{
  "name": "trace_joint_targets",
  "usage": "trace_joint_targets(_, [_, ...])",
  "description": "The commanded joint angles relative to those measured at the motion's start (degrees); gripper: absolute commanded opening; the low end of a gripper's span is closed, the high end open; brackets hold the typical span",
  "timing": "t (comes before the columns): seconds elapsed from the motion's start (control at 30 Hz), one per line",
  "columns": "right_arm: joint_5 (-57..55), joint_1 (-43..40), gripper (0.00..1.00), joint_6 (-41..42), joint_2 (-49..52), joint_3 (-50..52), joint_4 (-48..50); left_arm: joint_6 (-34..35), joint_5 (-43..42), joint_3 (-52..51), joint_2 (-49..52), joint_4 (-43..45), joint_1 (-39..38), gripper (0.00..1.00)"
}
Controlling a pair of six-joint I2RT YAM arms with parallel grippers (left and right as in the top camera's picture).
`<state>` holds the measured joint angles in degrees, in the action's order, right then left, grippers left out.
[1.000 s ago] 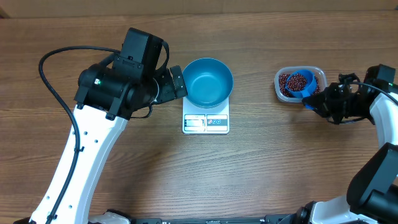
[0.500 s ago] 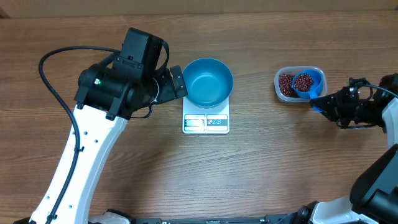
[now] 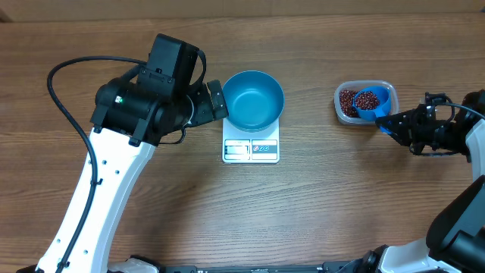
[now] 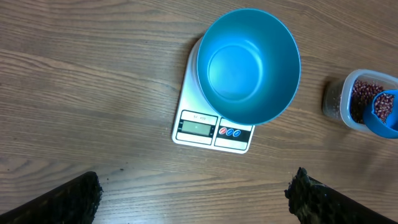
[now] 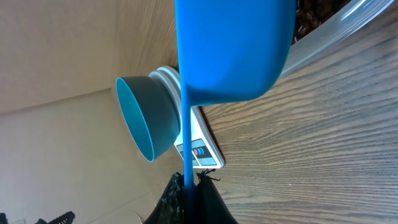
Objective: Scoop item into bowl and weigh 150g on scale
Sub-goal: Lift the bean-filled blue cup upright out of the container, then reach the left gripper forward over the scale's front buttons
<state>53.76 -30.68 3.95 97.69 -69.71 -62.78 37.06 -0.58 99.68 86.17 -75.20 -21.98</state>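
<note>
Overhead cam looks straight down; the 3 views differ in scale.

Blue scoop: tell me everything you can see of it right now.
The blue scoop looks like smooth plastic: a round cup with a thin flat handle. The cup is mouth up, filled with red-brown beans, over the right end of the clear tub. The right gripper is shut on the handle. Contact with the tub is unclear.
</note>
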Motion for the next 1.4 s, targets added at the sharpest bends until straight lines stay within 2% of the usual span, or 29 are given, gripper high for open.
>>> trace_joint_targets(0.0, [1.64,-0.22,0.04,-1.07,0.33,-0.68,0.57,-1.07,0.52,0.44,0.42,0.00,0.22,1.00])
trace_joint_targets(0.67, [6.05,-0.20,0.04,-1.36,0.33,-0.68,4.42,-1.07,0.55,0.44,0.42,0.02,0.22,1.00])
trace_joint_targets(1.37, [19.56,-0.22,0.04,-5.77,0.33,-0.68,8.33,-0.63,-3.96,0.42,0.55,0.44,0.20,1.00])
